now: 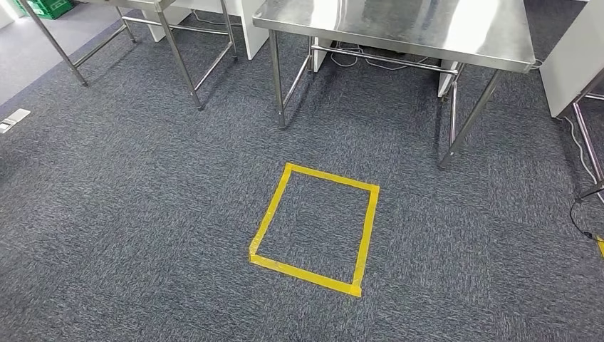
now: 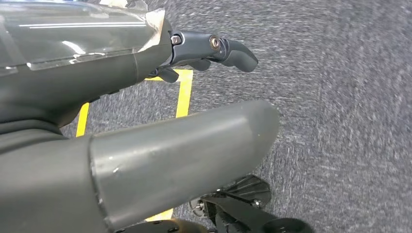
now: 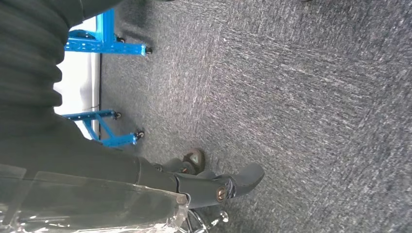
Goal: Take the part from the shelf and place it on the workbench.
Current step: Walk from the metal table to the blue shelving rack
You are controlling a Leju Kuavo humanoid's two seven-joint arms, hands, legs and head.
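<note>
While no part or shelf is in sight | steel workbench [image 1: 399, 28] ahead past yellow tape square [image 1: 313, 228] | left hand [image 2: 145, 145], right hand [image 3: 145, 179] hang empty, fingers loose.

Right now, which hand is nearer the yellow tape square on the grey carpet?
Left, likely. The left hand hangs over the yellow tape square; the right hand hangs over carpet by a blue wheeled frame.

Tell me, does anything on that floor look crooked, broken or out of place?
Nothing looks broken or spilled. The yellow tape square lies at a slant to the steel table behind it, and loose cables trail over the carpet at the right. Both hands, left hand and right hand, hang with nothing in them.
</note>
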